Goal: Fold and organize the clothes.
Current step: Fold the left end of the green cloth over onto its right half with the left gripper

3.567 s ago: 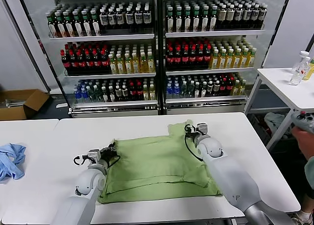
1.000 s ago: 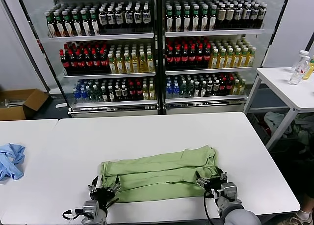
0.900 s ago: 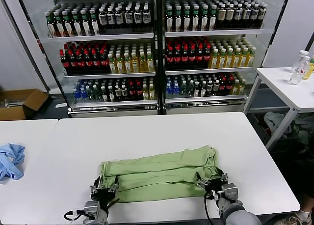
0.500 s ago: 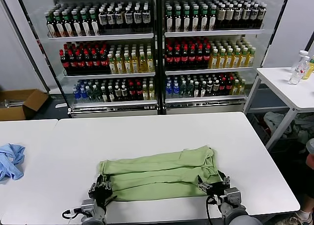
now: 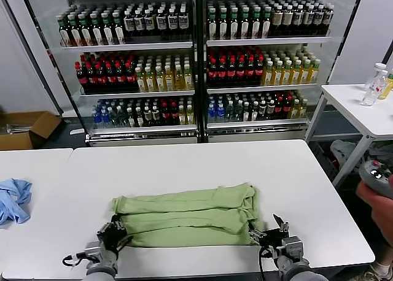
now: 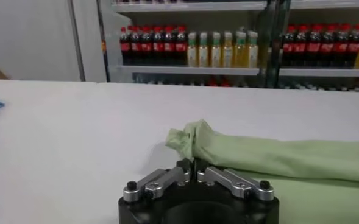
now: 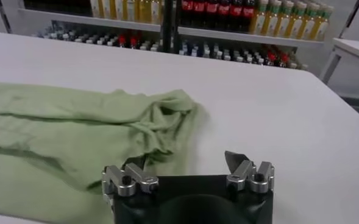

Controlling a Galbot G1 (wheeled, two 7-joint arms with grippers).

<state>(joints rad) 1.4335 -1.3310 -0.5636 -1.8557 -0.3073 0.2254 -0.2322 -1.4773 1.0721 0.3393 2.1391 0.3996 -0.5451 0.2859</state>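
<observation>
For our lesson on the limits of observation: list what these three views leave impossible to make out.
- Green shirt: collar and buttons folded inside, every view.
- Left end effector: whether it pinches cloth is hidden by its own body, wrist view.
- Bottle labels: too small, head view.

Left claw [image 5: 114, 237] has pinched shut, dragging the shirt [image 5: 184, 215] leftward.

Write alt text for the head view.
A light green shirt, folded into a long band, lies on a white table. The left gripper is shut at its left end; the right gripper stands open beside its right end. Shelves of bottled drinks stand behind.
</observation>
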